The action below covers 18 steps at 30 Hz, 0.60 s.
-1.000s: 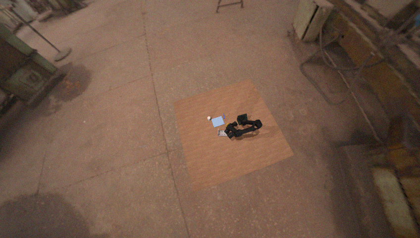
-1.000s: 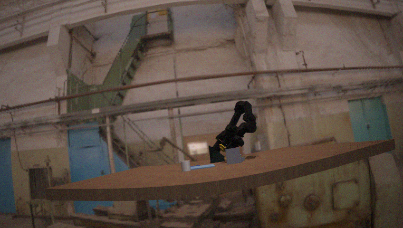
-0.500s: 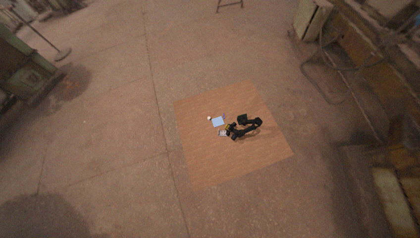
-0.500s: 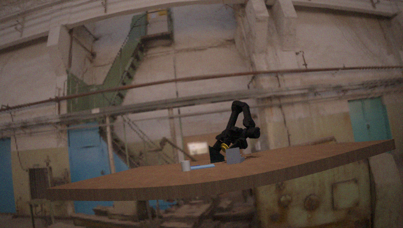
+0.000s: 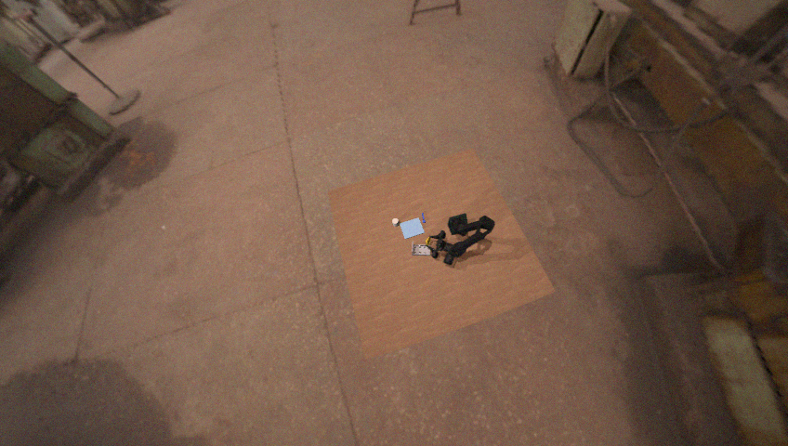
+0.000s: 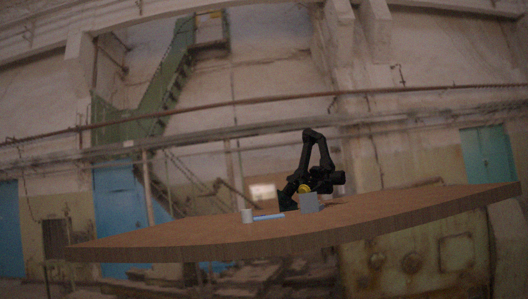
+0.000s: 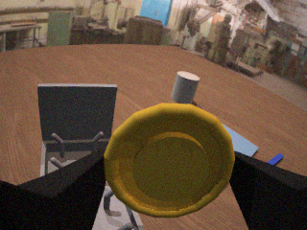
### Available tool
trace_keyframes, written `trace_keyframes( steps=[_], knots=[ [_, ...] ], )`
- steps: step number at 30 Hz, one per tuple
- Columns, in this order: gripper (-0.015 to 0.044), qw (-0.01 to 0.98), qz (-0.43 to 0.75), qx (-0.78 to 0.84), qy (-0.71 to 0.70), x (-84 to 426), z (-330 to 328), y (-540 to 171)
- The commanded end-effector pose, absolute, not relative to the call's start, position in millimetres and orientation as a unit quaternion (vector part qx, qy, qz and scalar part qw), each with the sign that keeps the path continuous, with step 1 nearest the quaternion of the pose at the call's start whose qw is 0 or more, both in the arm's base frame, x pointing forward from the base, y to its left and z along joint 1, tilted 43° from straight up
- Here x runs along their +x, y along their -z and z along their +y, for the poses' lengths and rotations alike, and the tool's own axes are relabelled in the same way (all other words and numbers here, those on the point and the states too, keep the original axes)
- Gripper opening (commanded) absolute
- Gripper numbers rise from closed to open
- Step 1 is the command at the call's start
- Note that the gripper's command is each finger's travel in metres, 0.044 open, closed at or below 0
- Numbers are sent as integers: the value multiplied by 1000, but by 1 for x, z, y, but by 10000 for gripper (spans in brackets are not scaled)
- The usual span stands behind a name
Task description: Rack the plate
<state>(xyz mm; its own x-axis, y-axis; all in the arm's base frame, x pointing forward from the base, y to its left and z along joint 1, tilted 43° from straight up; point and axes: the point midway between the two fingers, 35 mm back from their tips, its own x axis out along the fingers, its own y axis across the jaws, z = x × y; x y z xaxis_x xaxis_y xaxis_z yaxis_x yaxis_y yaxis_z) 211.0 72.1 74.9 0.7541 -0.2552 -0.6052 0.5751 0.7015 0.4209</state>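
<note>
The yellow plate (image 5: 427,241) (image 6: 303,189) (image 7: 170,165) is held across its rim, its hollow face towards the wrist camera. My gripper (image 7: 169,159) is shut on it, with one black finger at each side of the rim. The grey dish rack (image 5: 421,250) (image 6: 309,202) (image 7: 78,112) stands on the table, with a tall end panel and several short rails on its base. In the wrist view the plate is right of the panel and hides part of the rack's near right side. In the exterior view it shows above the panel's top edge, clear of the table.
A white cup (image 5: 395,222) (image 6: 246,215) (image 7: 185,87) stands beyond the plate. A light blue board (image 5: 412,228) (image 6: 269,217) (image 7: 241,143) lies flat beside the rack. A small blue utensil (image 5: 423,217) (image 7: 275,159) lies near the board. All are on the wooden table (image 5: 381,309) (image 6: 207,237) (image 7: 144,64).
</note>
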Motion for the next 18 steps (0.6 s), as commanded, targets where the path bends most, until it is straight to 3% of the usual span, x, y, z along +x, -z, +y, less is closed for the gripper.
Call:
trace_keyframes(
  steps=[1,18],
  knots=[
    [0,895,229,313,219,209,74,-78],
    [0,921,97,353,137,194,89,-100]
  ],
)
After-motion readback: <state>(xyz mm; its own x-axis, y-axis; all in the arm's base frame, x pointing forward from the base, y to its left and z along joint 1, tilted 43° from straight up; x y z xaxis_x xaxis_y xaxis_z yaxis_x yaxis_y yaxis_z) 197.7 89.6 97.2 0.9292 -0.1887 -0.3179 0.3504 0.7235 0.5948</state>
